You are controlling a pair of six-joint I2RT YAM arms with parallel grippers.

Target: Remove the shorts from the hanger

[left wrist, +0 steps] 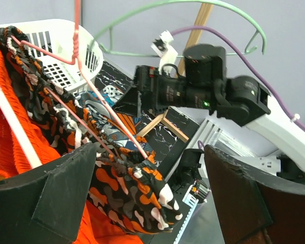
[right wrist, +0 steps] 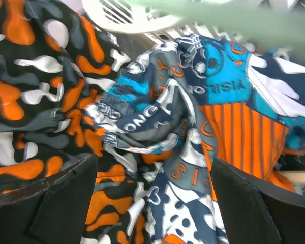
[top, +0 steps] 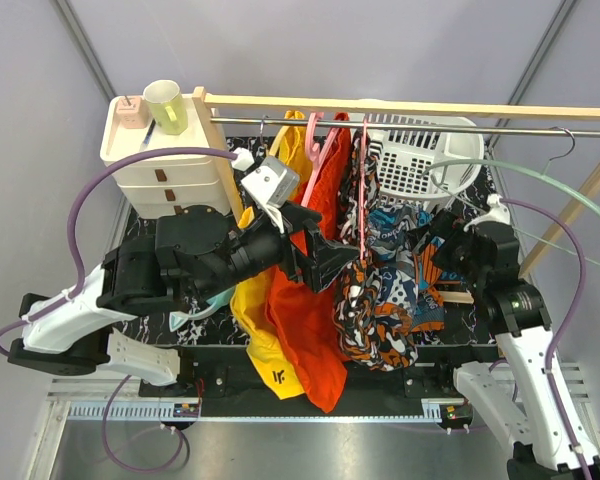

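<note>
Grey walls are enclosing a dark marbled surface (top: 472, 325), with a clothes rail (top: 430, 126) crossing its far side. Four pairs of shorts are clustering at the middle. From left to right these are plain yellow shorts (top: 255, 320), plain orange-red shorts (top: 305, 340), the dark grey shorts (top: 375, 320) blotched with orange and white, and the blue and teal shorts (top: 400, 245) bunching up just right of them.

The task is looking mostly done. The dark grey shorts are hanging on a pink hanger (top: 363, 190), whose wire is threading through the waistband in the left wrist view. The waistband is sitting up at the hanger and the legs are drooping toward the near edge, so the long axis is running roughly vertical.

The blue and teal shorts are crumpling too much to show a clear axis. A mint-green hanger (top: 540, 168) is hanging to their right, and I cannot tell whether it is holding them.

The left hand (left wrist: 150, 150) is spreading wide open and gripping nothing, with the dark grey shorts just beside one finger. The right hand (right wrist: 153, 160) is also gaping open and empty, facing the blue and teal shorts at close range
</note>
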